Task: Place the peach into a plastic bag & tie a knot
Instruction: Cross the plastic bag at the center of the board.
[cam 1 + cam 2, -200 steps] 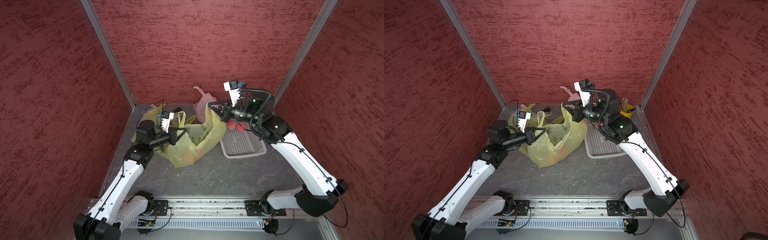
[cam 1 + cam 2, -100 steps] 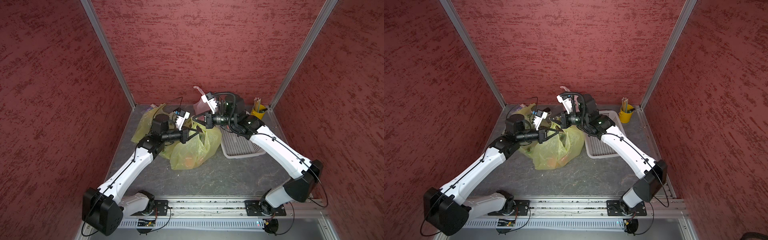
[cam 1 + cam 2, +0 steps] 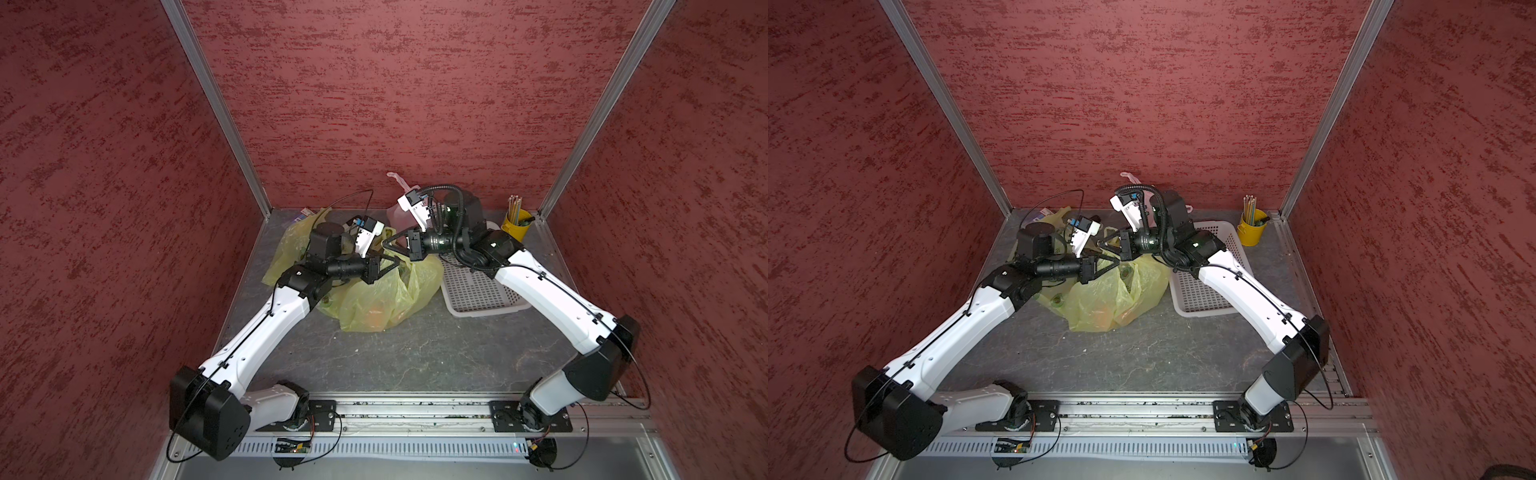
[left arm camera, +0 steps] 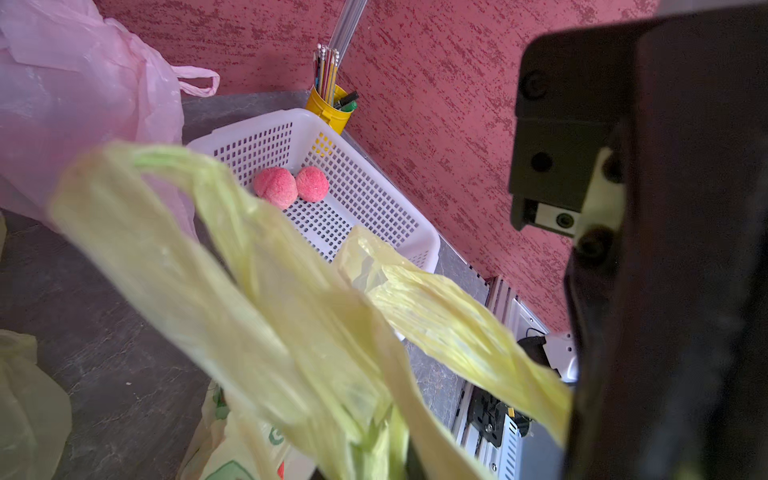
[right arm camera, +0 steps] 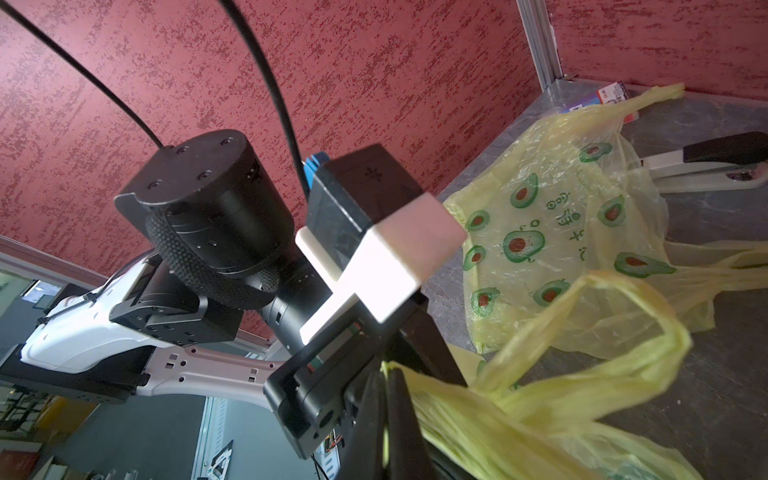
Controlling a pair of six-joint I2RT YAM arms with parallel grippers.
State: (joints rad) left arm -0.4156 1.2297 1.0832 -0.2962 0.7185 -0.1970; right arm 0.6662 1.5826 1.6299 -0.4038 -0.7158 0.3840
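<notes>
Looking in both top views, you see an orange peach (image 3: pixel 376 318) inside the crumpled yellow plastic bag (image 3: pixel 386 299), the left gripper (image 3: pixel 399 262) and right gripper (image 3: pixel 386 245) meeting above it. Only your left wrist view shows two pink peaches (image 4: pixel 276 187) in the white perforated basket (image 4: pixel 374 199). Your right wrist view shows right fingers (image 5: pixel 401 424) clamped on a bag handle (image 5: pixel 478 415); left fingers, you cannot tell.

- I found the plastic bag (image 3: pixel 386 299) mid-table, with the basket (image 3: pixel 473 291) just beside it at 3 o'clock.
- Two peaches (image 4: pixel 276 187) lay in the basket, touching.
- The pencil cup (image 3: pixel 515 224) stood at 1 o'clock, behind the basket.
</notes>
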